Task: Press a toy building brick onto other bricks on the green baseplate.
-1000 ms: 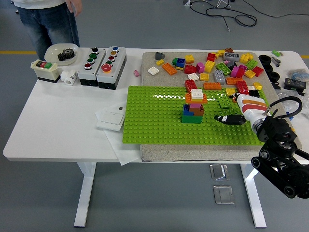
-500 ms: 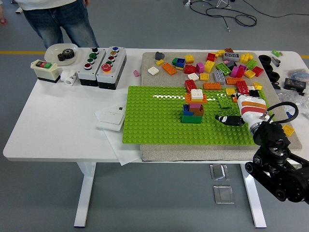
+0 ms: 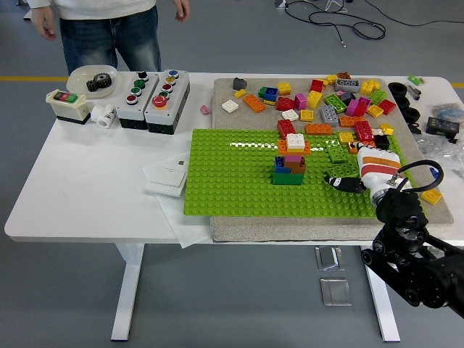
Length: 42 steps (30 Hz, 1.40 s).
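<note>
Standing near the middle of the green baseplate [image 3: 239, 174], the small brick stack [image 3: 290, 168] shows a green base, brown and pink pieces above, and an orange and white piece on top. Loose bricks [image 3: 326, 101] lie scattered on the grey mat [image 3: 232, 223] beyond the baseplate's far edge. Judged by appearance, these bricks are rigid, light plastic, smooth-sided and liable to slip; a hold across two opposite side walls, leaving the studded top free, looks best. Pressing calls for square alignment over the studs, or the piece may tilt or skid.

The right hand [image 3: 362, 172] sits low at the baseplate's right edge, apart from the stack, fingers pointing left toward it; the black arm rises from the lower right corner. The fingers hold no brick; the dark shape at the tip is the gripper's own black finger. The left hand is out of view.

A person [image 3: 109, 29] stands beyond the worktop [image 3: 80, 188], hands hanging free.
</note>
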Tool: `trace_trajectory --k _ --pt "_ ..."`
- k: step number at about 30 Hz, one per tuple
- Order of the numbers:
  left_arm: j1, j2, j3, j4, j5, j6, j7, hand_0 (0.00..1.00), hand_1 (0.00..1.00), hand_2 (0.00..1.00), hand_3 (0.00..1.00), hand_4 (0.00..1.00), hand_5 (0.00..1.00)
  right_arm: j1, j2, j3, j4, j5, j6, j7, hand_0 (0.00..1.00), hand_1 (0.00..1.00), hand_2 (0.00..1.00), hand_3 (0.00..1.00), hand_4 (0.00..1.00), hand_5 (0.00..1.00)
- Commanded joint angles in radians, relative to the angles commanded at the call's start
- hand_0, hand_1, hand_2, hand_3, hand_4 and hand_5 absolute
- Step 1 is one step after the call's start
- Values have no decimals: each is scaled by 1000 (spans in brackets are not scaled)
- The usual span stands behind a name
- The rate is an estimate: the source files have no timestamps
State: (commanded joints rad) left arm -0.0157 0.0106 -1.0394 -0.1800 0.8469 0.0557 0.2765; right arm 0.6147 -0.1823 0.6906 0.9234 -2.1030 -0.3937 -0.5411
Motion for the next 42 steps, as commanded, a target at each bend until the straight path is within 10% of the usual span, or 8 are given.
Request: trace_trajectory --k 42 --pt "5 3 5 0 6 -2 3 877 840 836 641 721 644 11 12 -13 -37 76 11 18 691 566 667 755 998 604"
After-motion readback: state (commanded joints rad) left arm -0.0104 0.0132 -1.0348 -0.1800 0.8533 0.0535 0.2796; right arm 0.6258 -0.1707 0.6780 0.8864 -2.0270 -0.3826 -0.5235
